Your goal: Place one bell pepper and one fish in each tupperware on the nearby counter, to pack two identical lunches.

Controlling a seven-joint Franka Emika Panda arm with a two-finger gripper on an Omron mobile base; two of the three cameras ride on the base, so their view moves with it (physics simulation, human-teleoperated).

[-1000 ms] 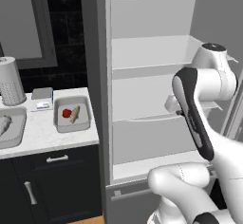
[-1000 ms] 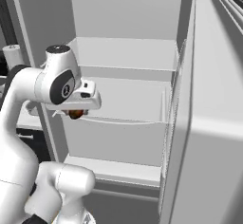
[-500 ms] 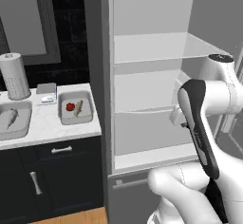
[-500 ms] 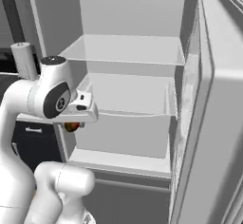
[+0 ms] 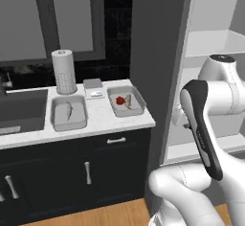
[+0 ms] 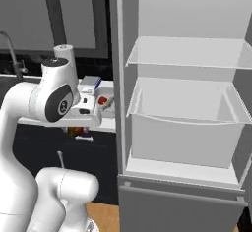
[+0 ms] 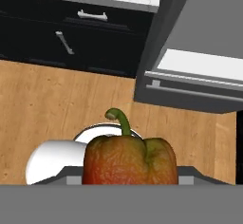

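Observation:
A red-orange bell pepper with a green stem sits between my fingers, and my gripper is shut on it. From the right base view the gripper hangs under the white hand, in front of the counter, with the pepper a dark orange patch below it. On the counter stand two tupperwares. The left tupperware holds a fish. The right tupperware holds a red bell pepper and a fish.
A paper towel roll and a small box stand behind the tupperwares, and a dark sink is at the left. The open fridge, with bare shelves, is at the right. Below are navy cabinets and a wooden floor.
The whole picture has shifted: the base has moved, so the counter now fills more of both base views and the fridge sits further right. The gripper still holds the pepper.

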